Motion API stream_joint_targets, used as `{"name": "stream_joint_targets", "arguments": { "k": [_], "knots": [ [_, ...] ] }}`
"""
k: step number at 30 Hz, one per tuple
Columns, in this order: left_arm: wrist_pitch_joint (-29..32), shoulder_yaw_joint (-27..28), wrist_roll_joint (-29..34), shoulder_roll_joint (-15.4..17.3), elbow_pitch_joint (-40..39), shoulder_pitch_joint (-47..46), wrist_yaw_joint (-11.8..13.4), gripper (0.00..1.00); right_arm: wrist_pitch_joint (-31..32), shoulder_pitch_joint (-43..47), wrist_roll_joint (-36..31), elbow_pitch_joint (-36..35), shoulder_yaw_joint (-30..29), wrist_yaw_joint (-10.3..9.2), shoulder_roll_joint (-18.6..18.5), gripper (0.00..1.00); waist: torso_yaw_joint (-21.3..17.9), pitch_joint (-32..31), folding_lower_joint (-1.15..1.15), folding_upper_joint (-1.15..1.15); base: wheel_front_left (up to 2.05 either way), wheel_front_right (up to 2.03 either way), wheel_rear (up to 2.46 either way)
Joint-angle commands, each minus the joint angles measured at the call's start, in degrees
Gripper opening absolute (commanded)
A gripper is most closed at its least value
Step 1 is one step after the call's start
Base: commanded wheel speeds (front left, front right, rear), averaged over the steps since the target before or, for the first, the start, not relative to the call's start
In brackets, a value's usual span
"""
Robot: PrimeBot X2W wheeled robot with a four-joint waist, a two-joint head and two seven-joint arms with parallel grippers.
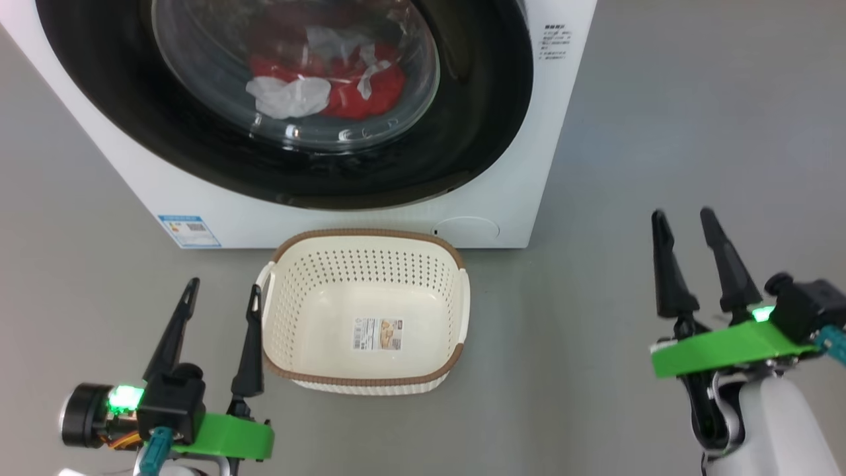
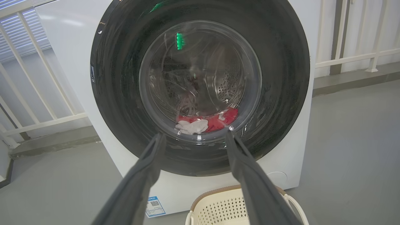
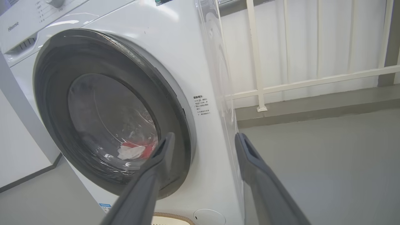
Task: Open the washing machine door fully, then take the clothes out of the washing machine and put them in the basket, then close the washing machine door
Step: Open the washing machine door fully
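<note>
Shut door — drum blocked

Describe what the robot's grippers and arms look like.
The left gripper and right gripper each have two long, tapering black fingers on a bright green bracket, a black housing with a glowing green light and a teal cable plug. The right forearm is a pale white shell.
</note>
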Motion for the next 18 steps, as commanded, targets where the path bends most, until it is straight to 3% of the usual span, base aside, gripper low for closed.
{"name": "stream_joint_targets", "arguments": {
  "k": [1,2,7,18],
  "knots": [
    [-0.46,1.74,-0.20,0.64,-1.86,-2.65,0.18,1.00,0.17,-3.47,1.32,-0.82,1.66,-0.05,-0.18,0.05,0.95,1.87,0.00,0.00,0.00,0.00,0.00],
    [-0.46,1.67,-0.23,0.57,-1.94,-2.87,0.17,1.00,0.20,-4.43,2.19,-0.45,1.56,-0.05,-0.18,0.00,1.17,2.35,0.00,0.00,0.00,0.00,0.00],
    [-0.46,1.54,-0.40,0.24,-2.30,-3.78,0.15,1.00,0.34,-9.10,5.79,1.45,0.98,-0.05,-0.18,0.00,1.94,4.40,0.00,0.00,0.00,0.00,0.00],
    [-0.46,1.16,-0.26,-0.19,-3.14,-5.57,0.05,1.00,2.82,-19.77,20.24,6.85,1.42,-0.05,-2.93,0.00,3.16,8.34,0.00,0.00,0.00,0.00,0.00]
  ]
}}
